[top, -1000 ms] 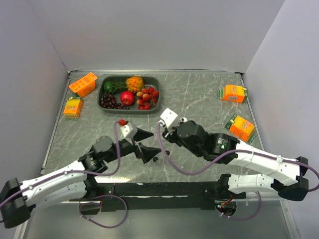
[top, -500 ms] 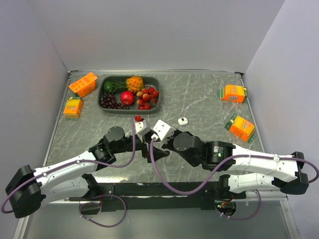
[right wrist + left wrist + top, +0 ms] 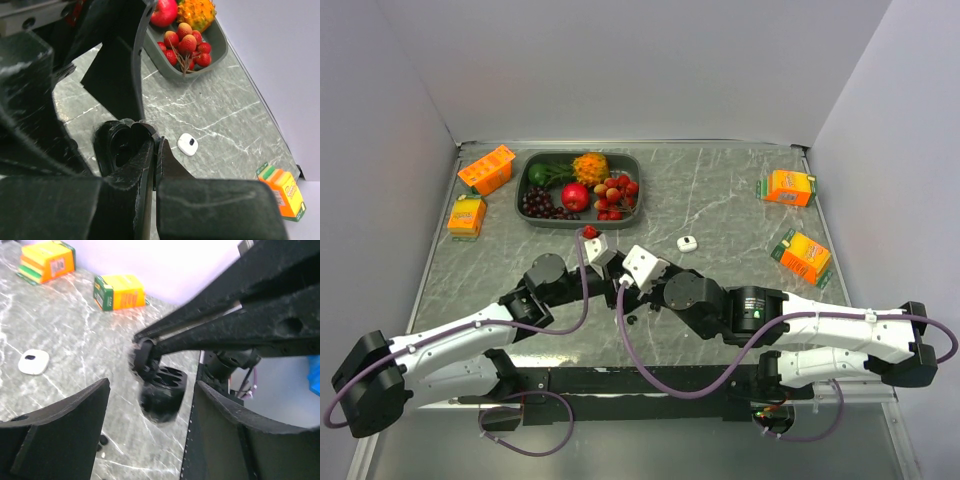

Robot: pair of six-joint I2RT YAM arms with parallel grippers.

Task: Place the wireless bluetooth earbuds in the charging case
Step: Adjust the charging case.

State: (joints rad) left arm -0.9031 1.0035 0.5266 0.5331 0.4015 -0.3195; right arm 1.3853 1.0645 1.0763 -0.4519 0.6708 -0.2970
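A black charging case [image 3: 161, 392] with open wells hangs high above the marble table. My right gripper [image 3: 156, 146] is shut on its rim, and its long fingers [image 3: 210, 322] reach in from the upper right of the left wrist view. My left gripper [image 3: 150, 435] is open, its two fingers standing wide on either side just short of the case and touching nothing. Two tiny black earbuds [image 3: 102, 441] lie on the table by the left finger, seen from above as a dark speck [image 3: 632, 320]. A small white case [image 3: 687, 243] lies shut further back.
A dark tray [image 3: 519, 195] of fruit stands at the back left. Two orange boxes [image 3: 486, 169] [image 3: 467, 215] lie beside it, and two more [image 3: 789, 187] [image 3: 804, 257] lie at the right. Both arms cross near the table's front middle.
My right arm moved slightly left with the black case, uncovering the white case. The left gripper pushed forward and its jaws narrowed.
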